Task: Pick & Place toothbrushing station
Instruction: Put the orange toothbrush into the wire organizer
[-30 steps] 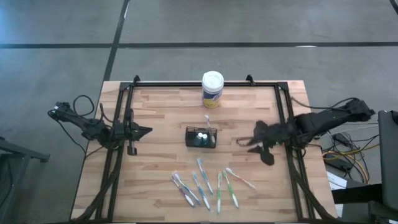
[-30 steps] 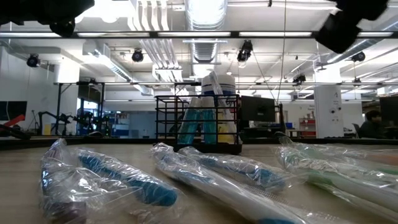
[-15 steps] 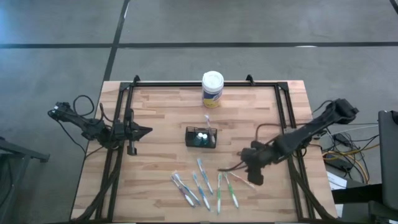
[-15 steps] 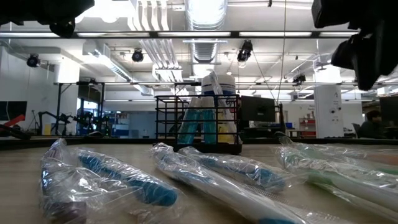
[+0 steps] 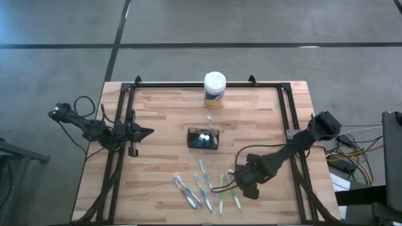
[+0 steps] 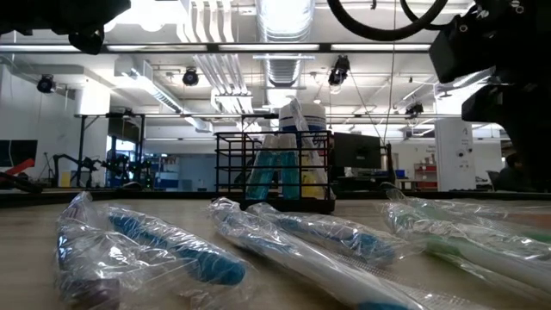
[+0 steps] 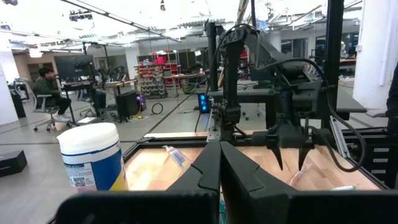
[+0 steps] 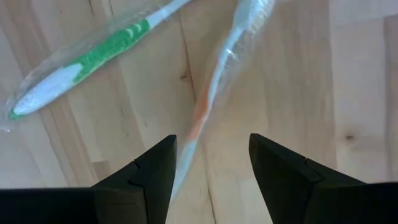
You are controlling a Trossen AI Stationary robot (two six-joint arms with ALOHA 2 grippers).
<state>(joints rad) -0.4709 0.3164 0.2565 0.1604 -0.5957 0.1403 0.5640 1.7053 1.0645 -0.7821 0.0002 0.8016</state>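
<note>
The black wire-mesh caddy (image 5: pixel 203 139) stands at the table's middle with two white-capped tubes and a wrapped toothbrush in it; it also shows in the low view (image 6: pixel 231 172). Several wrapped toothbrushes (image 5: pixel 204 187) lie flat near the front edge. My right gripper (image 5: pixel 242 180) hovers open above the rightmost ones, fingers pointing down. In its wrist view (image 8: pixel 212 140) the fingers stand on either side of an orange-and-white toothbrush (image 8: pixel 208 99), apart from it, with a green toothbrush (image 8: pixel 87 62) beside it. My left gripper (image 5: pixel 148 132) is shut and empty left of the caddy.
A white-lidded canister with a yellow label (image 5: pixel 215 90) stands at the far edge's middle. Black frame rails (image 5: pixel 129 113) run along the table's left, right and far sides. Bare wood lies between the caddy and the toothbrushes.
My right gripper has swung from the table's right side toward the near edge and the left, and has come down over the rightmost toothbrushes. The toothbrushes and the caddy have stayed in place.
</note>
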